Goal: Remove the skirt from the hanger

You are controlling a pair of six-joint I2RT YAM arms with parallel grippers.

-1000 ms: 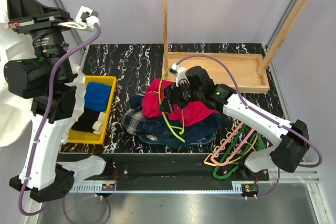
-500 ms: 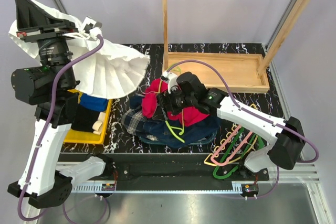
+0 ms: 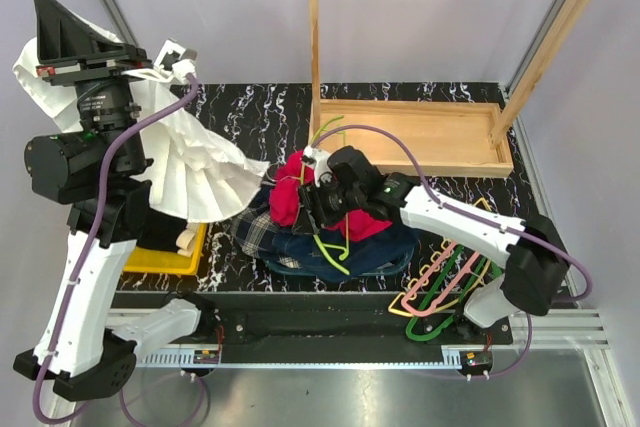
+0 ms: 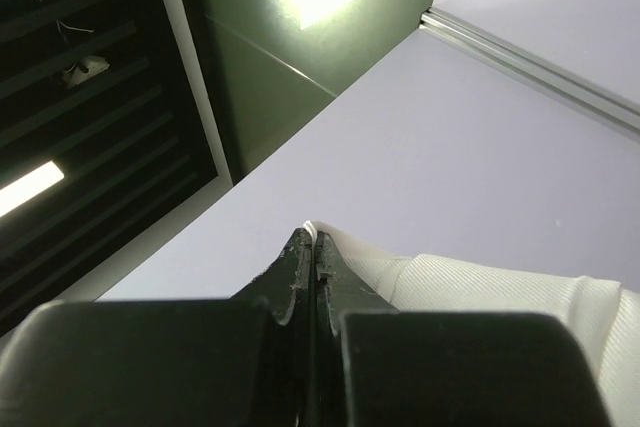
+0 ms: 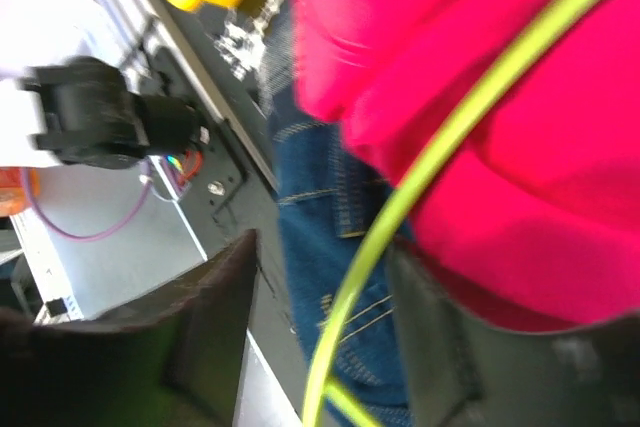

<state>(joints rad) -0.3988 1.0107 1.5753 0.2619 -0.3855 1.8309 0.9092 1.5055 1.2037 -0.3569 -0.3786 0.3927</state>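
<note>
Shifted leftward over the clothes pile point(image 3: 300, 247), the right gripper point(image 5: 315, 342) is set half open around a yellow-green hanger point(image 5: 442, 147); the left gripper point(image 4: 312, 239) is clamped on white cloth point(image 4: 470, 287).

The plaid skirt point(image 3: 255, 232) is being largely covered by the red garment point(image 3: 290, 197) and the denim garment point(image 3: 310, 252). The yellow bin point(image 3: 160, 262) is being mostly hidden by the white cloth point(image 3: 195, 167). In the right wrist view, the right gripper point(image 5: 320, 267) and everything around it are being blurred.
</note>
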